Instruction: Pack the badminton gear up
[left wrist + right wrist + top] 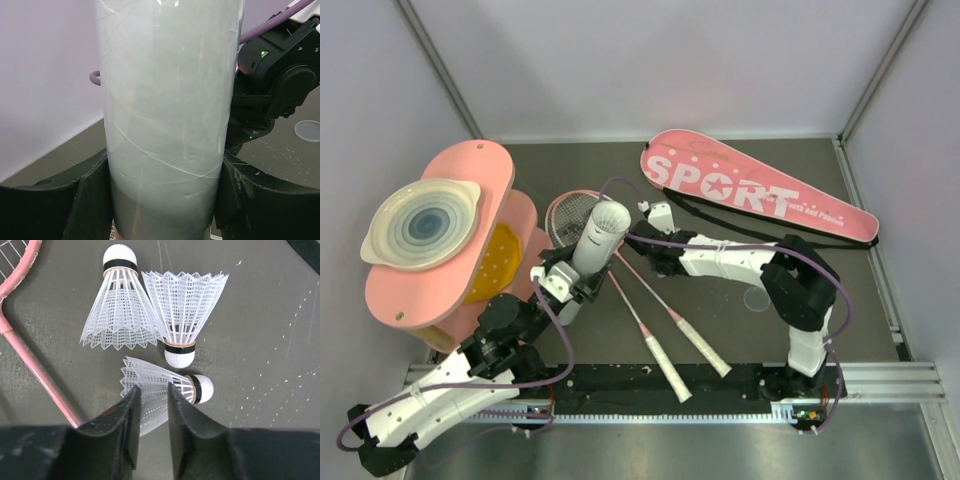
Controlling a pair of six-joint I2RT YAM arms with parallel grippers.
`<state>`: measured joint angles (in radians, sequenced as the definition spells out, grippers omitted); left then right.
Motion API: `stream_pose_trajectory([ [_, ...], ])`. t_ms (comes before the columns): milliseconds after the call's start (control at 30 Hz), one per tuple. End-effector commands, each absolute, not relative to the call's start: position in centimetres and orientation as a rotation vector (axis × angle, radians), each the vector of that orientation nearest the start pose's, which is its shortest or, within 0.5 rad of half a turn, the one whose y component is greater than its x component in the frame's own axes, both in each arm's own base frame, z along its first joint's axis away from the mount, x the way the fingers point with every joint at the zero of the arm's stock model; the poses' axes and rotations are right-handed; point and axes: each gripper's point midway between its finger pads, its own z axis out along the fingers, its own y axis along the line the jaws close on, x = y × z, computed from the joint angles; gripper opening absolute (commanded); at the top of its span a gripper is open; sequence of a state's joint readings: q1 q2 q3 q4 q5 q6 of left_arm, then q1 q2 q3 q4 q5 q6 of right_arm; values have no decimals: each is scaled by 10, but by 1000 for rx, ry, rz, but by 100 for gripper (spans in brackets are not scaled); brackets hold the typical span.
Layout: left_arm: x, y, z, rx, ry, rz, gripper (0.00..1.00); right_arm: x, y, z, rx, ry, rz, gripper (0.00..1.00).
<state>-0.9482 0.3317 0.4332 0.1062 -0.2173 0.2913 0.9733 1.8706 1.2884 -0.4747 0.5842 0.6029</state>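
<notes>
The right claw (150,390) hangs low over the tabletop (260,340). Its fingers (127,425) stand a narrow slot apart, with the feather skirt of the nearest shuttlecock (172,382) showing in that slot; whether they press on it cannot be told. Just past it lie a second shuttlecock (121,305), cork pointing away, and a third shuttlecock (182,300), cork toward the claw, their skirts touching. A pink racket shaft (39,374) runs by on the left. The left claw (165,195) is clamped on the long white tube (165,100), one finger on each side, holding it steeply with its open mouth up, above the racket heads. The tabletop is dark grey and flecked with white, boxed in by pale lilac walls (650,60). The two rackets (667,368) lie crossed, white handles toward the arm bases. The SPORT bag (760,190) lies flat at the far right, well apart from both claws. Pink boards (470,180) carrying a ringed dish (420,225) stand at the left.
</notes>
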Motion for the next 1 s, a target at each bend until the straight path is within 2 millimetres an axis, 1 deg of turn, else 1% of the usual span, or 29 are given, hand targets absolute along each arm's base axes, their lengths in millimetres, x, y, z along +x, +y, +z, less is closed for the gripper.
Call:
stream_pose_trajectory([
  [0,187,-176,319,604,1136,-417,10,296,296,66,-240,2347,-92,20],
  [33,187,-177,318,608,1139,-415,10,296,295,71,-233,2339,-83,16],
  [67,187,-177,318,609,1140,-414,10,296,294,74,-229,2334,-78,10],
  [100,187,-177,318,608,1140,-416,10,293,290,75,-233,2336,-81,7],
  [133,187,-177,318,609,1141,-412,10,292,288,84,-220,2323,-61,3],
  [167,188,-177,317,609,1143,-411,10,292,284,89,-206,2320,-48,0],
  [233,188,-177,317,609,1145,-407,10,287,273,89,-190,2338,-32,0],
  [267,189,-177,316,611,1147,-405,10,286,269,105,-171,2312,5,0],
  [300,188,-178,316,613,1148,-405,10,281,261,104,-173,2316,1,0],
  [333,189,-178,315,615,1150,-404,10,280,253,112,-155,2305,16,0],
  [367,190,-179,313,622,1154,-402,10,278,247,133,-122,2274,77,0],
  [400,190,-180,313,624,1155,-403,10,271,239,131,-113,2290,109,0],
  [433,190,-181,312,630,1157,-404,10,270,232,138,-87,2289,153,0],
  [467,190,-183,310,643,1160,-406,10,274,219,145,-27,2286,192,0],
  [500,190,-185,309,650,1161,-407,10,265,215,162,-18,2270,329,0],
  [533,190,-187,307,661,1166,-406,10,262,212,171,-10,2257,399,0],
  [567,190,-190,304,680,1171,-412,10,270,198,186,50,2217,459,0],
  [600,190,-192,303,687,1174,-416,10,265,191,209,69,2159,554,0],
  [633,190,-194,302,697,1175,-419,10,254,197,222,40,2147,684,0],
  [667,190,-195,301,705,1179,-421,10,261,183,237,100,2105,721,0],
  [700,188,-198,300,720,1176,-432,10,257,185,260,82,2061,808,0],
  [733,188,-200,299,725,1177,-438,10,243,192,282,24,2026,937,0],
  [767,188,-201,297,736,1177,-439,10,238,194,298,19,1999,1002,0],
  [800,186,-204,296,752,1173,-451,10,231,197,326,-15,1946,1079,0],
  [867,185,-208,294,772,1175,-460,10,222,204,354,-58,1897,1158,0],
  [900,184,-211,291,785,1178,-466,10,210,212,382,-128,1836,1240,0],
  [933,183,-214,290,804,1175,-478,10,208,216,392,-152,1824,1280,0],
  [967,182,-216,289,813,1177,-485,10,201,220,410,-162,1788,1339,0],
])
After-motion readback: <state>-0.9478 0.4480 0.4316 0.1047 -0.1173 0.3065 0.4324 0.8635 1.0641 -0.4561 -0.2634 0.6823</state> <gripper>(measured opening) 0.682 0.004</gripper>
